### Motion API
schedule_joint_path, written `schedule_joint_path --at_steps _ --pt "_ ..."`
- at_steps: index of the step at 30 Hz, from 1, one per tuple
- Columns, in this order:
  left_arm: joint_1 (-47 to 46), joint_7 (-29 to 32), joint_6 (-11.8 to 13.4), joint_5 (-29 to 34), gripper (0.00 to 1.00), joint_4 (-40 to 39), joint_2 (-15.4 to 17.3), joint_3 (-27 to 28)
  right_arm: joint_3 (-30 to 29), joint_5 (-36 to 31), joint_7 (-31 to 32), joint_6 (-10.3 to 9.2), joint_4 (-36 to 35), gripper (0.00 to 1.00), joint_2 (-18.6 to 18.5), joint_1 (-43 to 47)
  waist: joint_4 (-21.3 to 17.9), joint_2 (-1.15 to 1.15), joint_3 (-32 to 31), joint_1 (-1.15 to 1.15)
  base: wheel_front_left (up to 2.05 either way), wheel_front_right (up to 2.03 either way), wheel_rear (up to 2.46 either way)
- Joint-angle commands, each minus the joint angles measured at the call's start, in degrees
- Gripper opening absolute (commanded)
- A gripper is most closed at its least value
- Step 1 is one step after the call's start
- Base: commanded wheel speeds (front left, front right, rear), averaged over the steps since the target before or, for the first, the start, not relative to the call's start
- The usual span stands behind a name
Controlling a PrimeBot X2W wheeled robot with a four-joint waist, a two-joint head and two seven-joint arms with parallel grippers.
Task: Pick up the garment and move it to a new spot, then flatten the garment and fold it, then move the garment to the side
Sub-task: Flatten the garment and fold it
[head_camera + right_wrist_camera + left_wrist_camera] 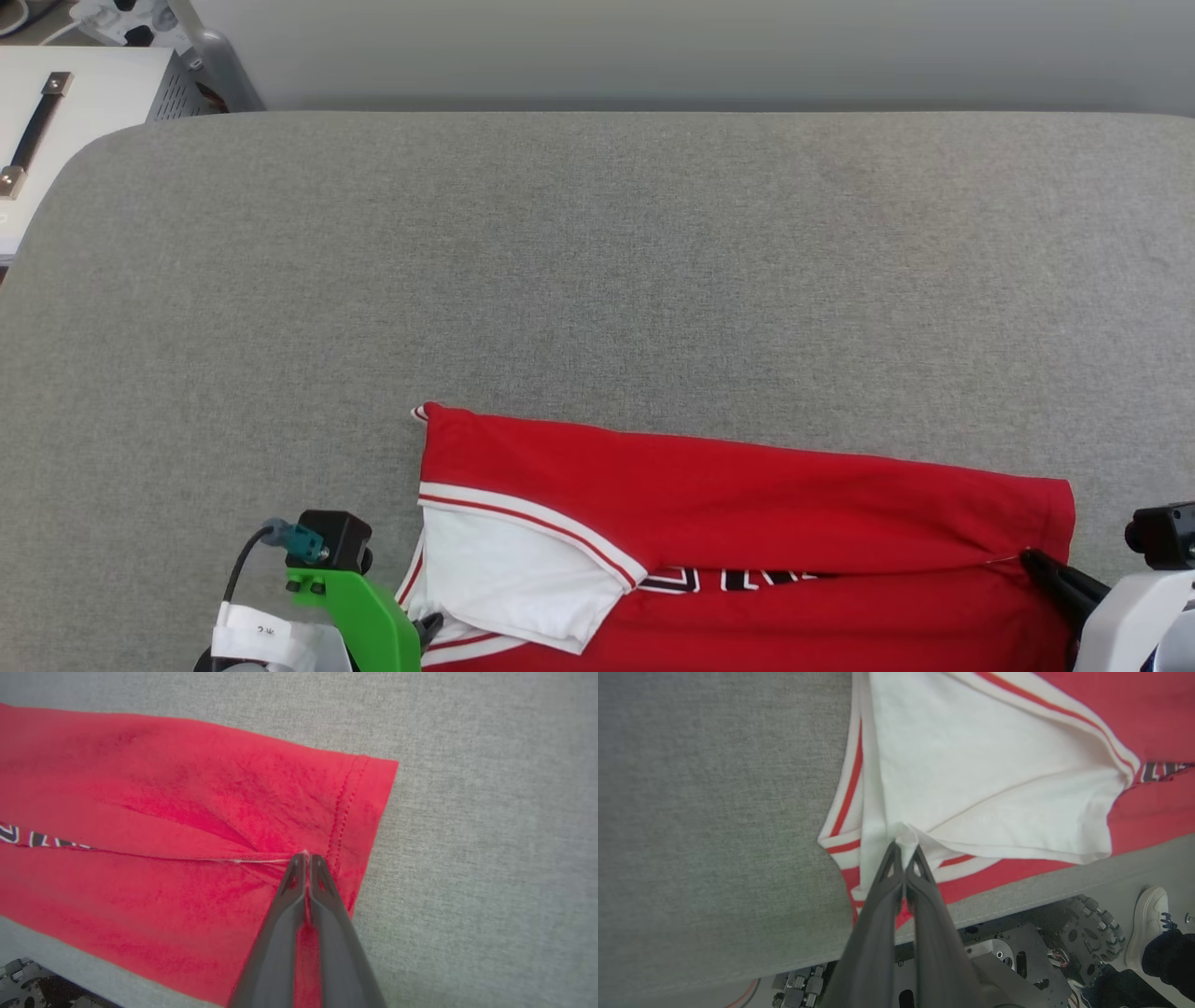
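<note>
A bench (pixel 597 261) covered in grey woven fabric, rounded at its far left corner, is spread across the head view. A red jersey T-shirt (pixel 747 504) is laid directly on it by the near edge, folded lengthwise. Its white striped-trim sleeve is at the left end, and its black lettering is partly covered.

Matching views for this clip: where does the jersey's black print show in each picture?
Head view: print low centre, peeking from under the folded red flap, right of the white sleeve.
Left wrist view: print at the right edge, just past the sleeve's corner.
Right wrist view: print at the left edge, along the fold line.
Shared landmark: the jersey's folded red edge lying across the print.
</note>
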Motion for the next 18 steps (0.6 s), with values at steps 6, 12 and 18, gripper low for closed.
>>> schedule_joint_path --at_steps 6,12,18 --pt "-1.6 -0.8 -1.1 1.1 1.00 2.3 -1.0 -0.5 2.8 2.7 1.3 -0.05 1.0 1.00 -0.8 -0.6 -0.1 0.00 -0.9 0.00 0.00 0.00 0.00" --pt "-1.5 -4.1 -1.0 1.2 1.00 2.4 -1.5 1.2 2.3 6.1 3.8 -0.05 -0.4 1.00 -2.3 0.3 -0.2 0.00 -3.0 0.00 0.00 0.00 0.00" --pt "-1.7 -10.2 -0.1 1.9 1.00 0.8 -2.5 4.4 -2.4 9.2 9.4 -0.05 -3.8 1.00 -2.7 1.9 -0.1 0.00 -4.4 0.00 0.00 0.00 0.00"
